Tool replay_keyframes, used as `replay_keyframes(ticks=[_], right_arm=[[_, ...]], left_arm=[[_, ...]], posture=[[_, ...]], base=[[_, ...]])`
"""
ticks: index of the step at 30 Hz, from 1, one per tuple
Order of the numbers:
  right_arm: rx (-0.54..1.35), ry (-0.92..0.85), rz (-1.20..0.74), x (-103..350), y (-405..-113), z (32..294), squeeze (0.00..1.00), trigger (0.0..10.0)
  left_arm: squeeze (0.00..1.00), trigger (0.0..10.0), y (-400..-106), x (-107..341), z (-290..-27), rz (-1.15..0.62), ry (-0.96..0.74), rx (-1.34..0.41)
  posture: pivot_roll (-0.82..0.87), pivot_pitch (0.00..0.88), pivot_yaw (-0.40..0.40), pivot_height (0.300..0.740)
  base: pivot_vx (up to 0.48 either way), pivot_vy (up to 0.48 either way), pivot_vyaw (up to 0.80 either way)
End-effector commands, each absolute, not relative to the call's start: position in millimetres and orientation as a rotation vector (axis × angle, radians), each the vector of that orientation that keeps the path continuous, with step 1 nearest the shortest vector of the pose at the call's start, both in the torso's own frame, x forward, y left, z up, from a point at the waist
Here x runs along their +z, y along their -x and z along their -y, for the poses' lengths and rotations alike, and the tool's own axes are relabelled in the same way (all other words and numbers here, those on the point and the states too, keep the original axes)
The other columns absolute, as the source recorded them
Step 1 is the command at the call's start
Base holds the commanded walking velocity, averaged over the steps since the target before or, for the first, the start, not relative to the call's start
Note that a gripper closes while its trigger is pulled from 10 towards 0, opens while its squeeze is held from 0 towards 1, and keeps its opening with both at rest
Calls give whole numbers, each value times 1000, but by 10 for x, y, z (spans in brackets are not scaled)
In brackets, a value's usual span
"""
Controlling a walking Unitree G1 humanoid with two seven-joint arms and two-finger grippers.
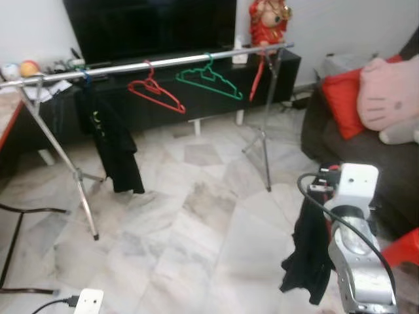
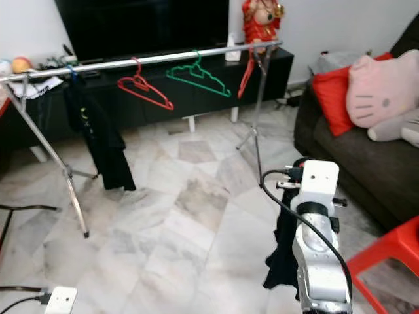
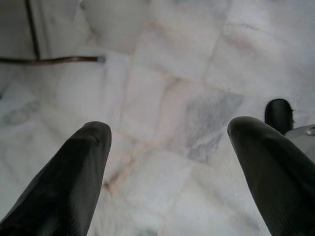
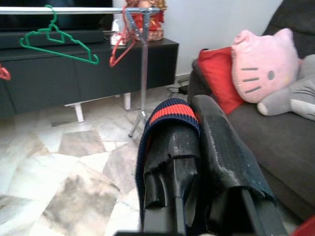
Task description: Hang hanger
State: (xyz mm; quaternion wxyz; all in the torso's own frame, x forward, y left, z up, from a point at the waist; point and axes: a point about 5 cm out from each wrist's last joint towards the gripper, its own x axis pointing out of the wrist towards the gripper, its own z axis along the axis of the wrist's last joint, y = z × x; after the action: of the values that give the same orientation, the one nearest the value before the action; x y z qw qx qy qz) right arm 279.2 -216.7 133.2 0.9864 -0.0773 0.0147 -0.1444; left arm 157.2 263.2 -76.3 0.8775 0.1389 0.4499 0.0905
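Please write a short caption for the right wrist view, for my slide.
Right gripper shut on a black garment with a red-striped collar, facing the clothes rail with its green hanger.

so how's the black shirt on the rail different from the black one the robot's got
The black shirt on the rail hangs from the silver rail, on the left side by the rack's leg; the held black garment hangs from the right end effector, away from the rack. The rail shirt shows a small green print; the held garment shows a navy collar band with a red stripe. Both are dark and hang limp above the marble floor.
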Motion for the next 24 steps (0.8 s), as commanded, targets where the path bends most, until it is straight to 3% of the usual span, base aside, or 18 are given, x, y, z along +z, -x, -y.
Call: replay_keyframes(ticks=[1, 4, 24], right_arm=[[-300, 164, 3, 1401, -2791, 2197, 0, 10000], [-302, 163, 2, 1400, -2793, 2203, 0, 10000], [-316, 144, -21, 1373, -2799, 2242, 0, 10000]], left_arm=[[0, 10000, -1541, -778, -2638, -957, -291, 192], [0, 10000, -1542, -779, -2635, -958, -278, 193], [0, 10000, -1540, -794, -2613, -972, -187, 209]], posture=[[-184, 0, 25, 740], [-182, 0, 22, 740], [-184, 4, 22, 740]], base=[[0, 0, 563], [0, 0, 550], [24, 0, 0]])
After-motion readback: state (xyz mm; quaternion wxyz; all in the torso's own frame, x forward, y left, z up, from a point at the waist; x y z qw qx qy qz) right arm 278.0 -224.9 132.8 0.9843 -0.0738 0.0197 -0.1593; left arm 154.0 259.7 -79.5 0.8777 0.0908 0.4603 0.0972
